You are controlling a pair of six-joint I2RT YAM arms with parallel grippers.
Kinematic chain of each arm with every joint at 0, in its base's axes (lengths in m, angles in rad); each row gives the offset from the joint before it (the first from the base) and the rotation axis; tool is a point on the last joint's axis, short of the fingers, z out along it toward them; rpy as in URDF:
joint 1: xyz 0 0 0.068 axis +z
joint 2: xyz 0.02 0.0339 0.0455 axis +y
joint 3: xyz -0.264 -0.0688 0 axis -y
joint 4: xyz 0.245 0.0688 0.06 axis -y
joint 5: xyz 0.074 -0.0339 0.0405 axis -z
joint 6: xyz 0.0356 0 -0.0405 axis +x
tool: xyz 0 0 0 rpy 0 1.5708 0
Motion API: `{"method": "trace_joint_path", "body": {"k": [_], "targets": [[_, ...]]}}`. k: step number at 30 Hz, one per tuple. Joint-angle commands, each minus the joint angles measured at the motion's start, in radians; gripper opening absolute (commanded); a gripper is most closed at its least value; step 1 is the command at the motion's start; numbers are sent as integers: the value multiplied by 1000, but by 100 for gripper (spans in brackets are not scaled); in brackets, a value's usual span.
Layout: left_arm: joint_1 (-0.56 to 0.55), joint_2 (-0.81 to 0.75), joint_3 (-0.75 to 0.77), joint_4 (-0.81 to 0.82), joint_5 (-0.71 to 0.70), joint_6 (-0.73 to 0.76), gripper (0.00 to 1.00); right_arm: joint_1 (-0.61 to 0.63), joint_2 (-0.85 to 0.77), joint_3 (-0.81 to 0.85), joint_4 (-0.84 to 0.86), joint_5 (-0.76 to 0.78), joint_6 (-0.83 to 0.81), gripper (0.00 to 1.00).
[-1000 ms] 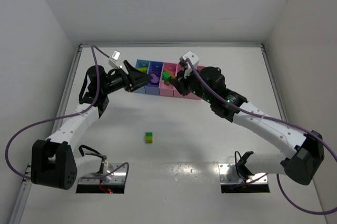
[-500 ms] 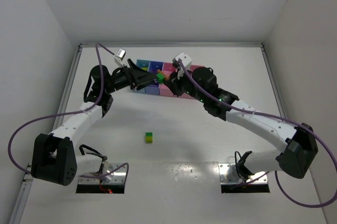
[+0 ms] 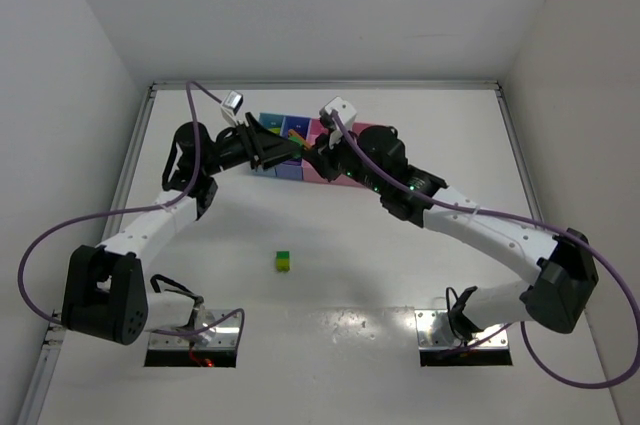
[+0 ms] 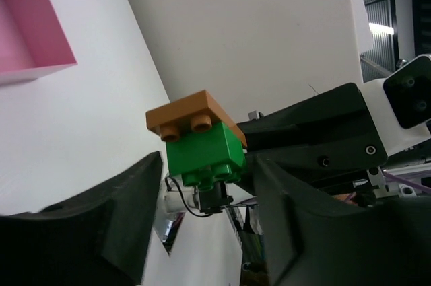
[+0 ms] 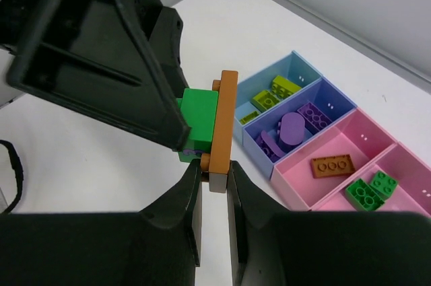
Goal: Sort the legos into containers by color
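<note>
My right gripper (image 5: 214, 171) is shut on the lower end of a flat orange brick (image 5: 223, 118), held on edge in the air in front of the containers (image 5: 337, 114). A green brick (image 5: 199, 114) is stuck to its side. My left gripper (image 4: 209, 161) faces it, one finger (image 4: 128, 212) close on each side of the green brick (image 4: 202, 155); contact is unclear. The orange brick (image 4: 188, 114) caps it. From above, both grippers meet at the joined bricks (image 3: 303, 146). A small green-and-yellow lego (image 3: 283, 261) lies alone mid-table.
The four joined bins hold sorted pieces: yellow ones (image 5: 276, 87) in light blue, purple ones (image 5: 296, 128) in blue, an orange plate (image 5: 331, 165) in narrow pink, green bricks (image 5: 367, 192) in wider pink. White walls enclose the table (image 3: 400, 265).
Both arms have drawn together over the bins' front. The left jaws, wide a second ago, have narrowed around the green brick that the right gripper brought leftward.
</note>
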Motion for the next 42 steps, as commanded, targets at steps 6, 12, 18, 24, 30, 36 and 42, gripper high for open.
{"method": "trace_joint_path", "body": {"k": [6, 12, 18, 24, 30, 36, 42], "targets": [[-10, 10, 29, 76, 12, -28, 31, 28, -17, 25, 62, 7, -22, 0], [-10, 20, 38, 67, 22, -28, 0, 19, -26, -23, 93, 99, -74, 0], [-10, 20, 29, 67, 42, -19, 0, -18, -8, -63, 216, 254, -169, 0], [-10, 20, 20, 67, 62, -19, 0, -99, 1, -72, 298, 330, -209, 0], [2, 20, 20, 17, 72, 10, 0, -199, 12, -61, 268, 330, -157, 0], [34, 20, 173, -452, -85, 392, 0, -320, -8, -74, 17, 178, 19, 0], [116, 30, 267, -612, -211, 523, 0, -382, 153, 0, -114, -259, 231, 0]]}}
